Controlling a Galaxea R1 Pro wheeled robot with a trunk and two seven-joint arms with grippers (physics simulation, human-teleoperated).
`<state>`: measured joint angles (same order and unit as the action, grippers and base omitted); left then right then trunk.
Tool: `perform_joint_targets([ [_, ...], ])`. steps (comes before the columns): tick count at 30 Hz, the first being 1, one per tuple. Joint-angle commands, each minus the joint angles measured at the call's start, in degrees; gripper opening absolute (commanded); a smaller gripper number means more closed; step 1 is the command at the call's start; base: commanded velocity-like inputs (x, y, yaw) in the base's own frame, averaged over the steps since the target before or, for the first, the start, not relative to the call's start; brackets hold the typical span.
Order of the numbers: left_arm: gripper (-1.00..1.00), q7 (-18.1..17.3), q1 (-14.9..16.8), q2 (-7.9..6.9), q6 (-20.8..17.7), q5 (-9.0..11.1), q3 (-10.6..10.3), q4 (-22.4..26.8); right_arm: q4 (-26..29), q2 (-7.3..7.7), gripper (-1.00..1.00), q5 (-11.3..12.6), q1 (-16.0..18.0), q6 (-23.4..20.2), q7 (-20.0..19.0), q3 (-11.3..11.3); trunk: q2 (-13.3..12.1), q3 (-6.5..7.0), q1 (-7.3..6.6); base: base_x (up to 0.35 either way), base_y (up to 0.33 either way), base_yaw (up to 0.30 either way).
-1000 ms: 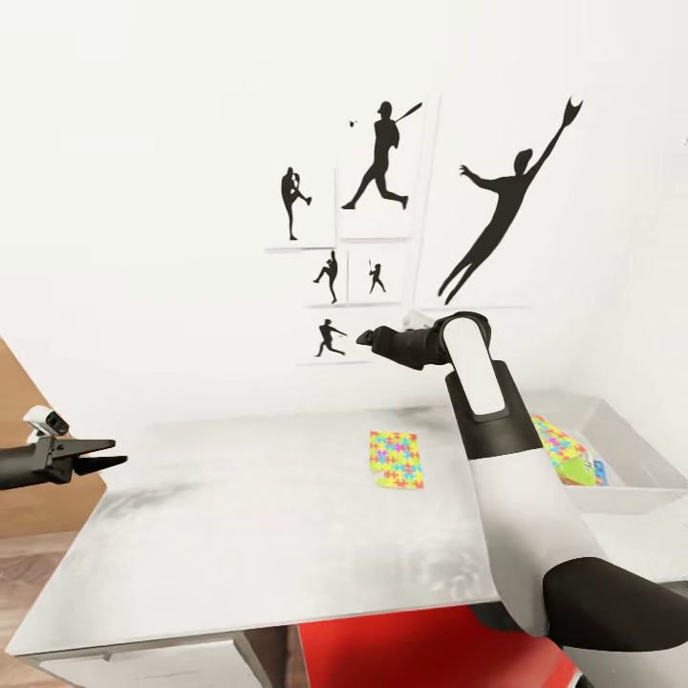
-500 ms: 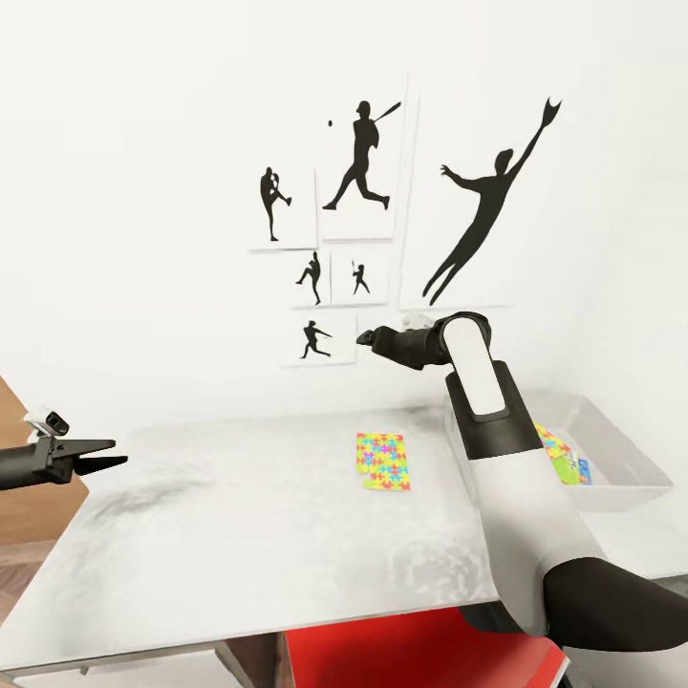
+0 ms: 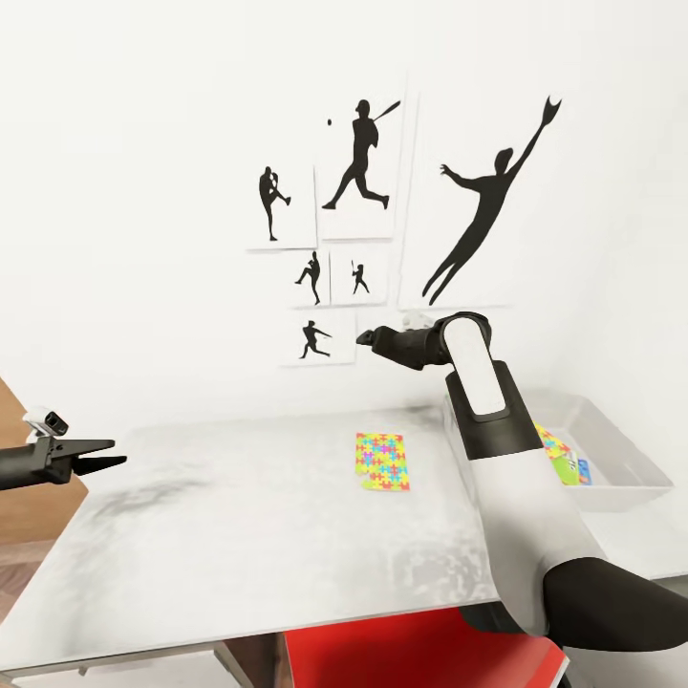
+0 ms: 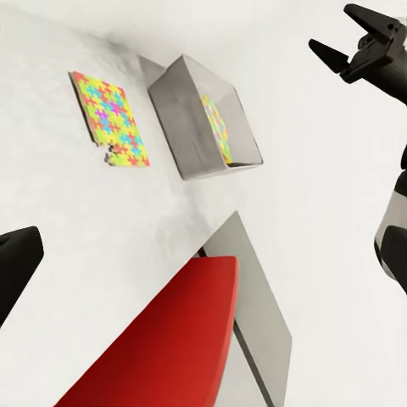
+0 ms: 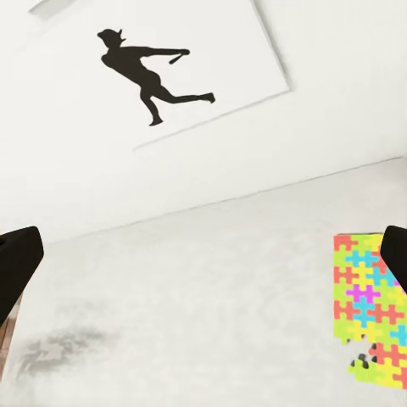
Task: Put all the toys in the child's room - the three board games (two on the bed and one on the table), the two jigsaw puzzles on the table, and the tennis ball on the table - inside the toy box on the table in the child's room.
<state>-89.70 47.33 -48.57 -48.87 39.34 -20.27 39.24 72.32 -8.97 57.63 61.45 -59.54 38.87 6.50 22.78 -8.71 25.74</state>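
One jigsaw puzzle (image 3: 382,462) lies flat on the pale table (image 3: 239,516), also seen in the wrist views (image 4: 110,119) (image 5: 369,312). The pale grey toy box (image 3: 626,459) (image 4: 182,110) stands at the table's right end. Inside it lie a second multicolour puzzle (image 3: 548,440) (image 4: 216,127) and a bit of green and blue printed box (image 3: 573,470). My right gripper (image 3: 368,337) (image 4: 349,49) hangs open and empty above the table, behind the loose puzzle. My left gripper (image 3: 107,454) is open and empty off the table's left end.
A red chair seat (image 3: 411,655) (image 4: 170,339) is tucked under the table's front edge. Black silhouette sport prints (image 3: 358,220) (image 5: 161,72) hang on the white wall behind the table. Wood floor (image 3: 14,564) shows at the left.
The whole head picture shifted left and slightly up a second ago, so the camera moved. Both grippers keep the same pose, and the puzzle and toy box stay put.
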Motion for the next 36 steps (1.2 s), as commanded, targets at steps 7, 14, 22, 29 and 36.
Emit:
perform_joint_targets([
  [7, 1.00, -0.30, 0.13, -0.19, -0.60, 0.21, -0.39, -0.04, 0.12, 0.02, 1.00, 0.45, 0.07, -0.06, 0.60, 0.01, 0.14, -0.53, 0.04, 0.000, 0.000, 0.000],
  [14, 1.00, -0.30, 0.13, -0.31, -0.55, 0.23, -0.39, -0.05, 0.31, 0.12, 1.00, 0.56, 0.00, -0.13, 0.60, 0.02, 0.14, -0.72, 0.04, 0.000, 0.000, 0.000],
  [22, 1.00, -0.30, 0.13, -0.45, -0.53, 0.25, -0.36, -0.11, 0.17, 0.23, 1.00, 0.41, -0.01, -0.06, 0.60, -0.03, 0.14, -0.74, 0.04, 0.000, 0.000, 0.000],
  [29, 1.00, -0.30, 0.13, -0.54, -0.53, 0.22, -0.31, -0.10, -0.15, 0.55, 1.00, 0.27, -0.02, 0.01, 0.60, -0.21, 0.14, -0.74, 0.04, 0.000, 0.000, 0.000],
  [36, 1.00, -0.30, 0.13, -0.84, -0.56, 0.24, -0.23, -0.12, -4.89, 0.60, 1.00, 0.24, 0.89, 0.08, 0.61, -0.58, 0.14, -0.74, 0.04, 0.000, 0.000, 0.000],
])
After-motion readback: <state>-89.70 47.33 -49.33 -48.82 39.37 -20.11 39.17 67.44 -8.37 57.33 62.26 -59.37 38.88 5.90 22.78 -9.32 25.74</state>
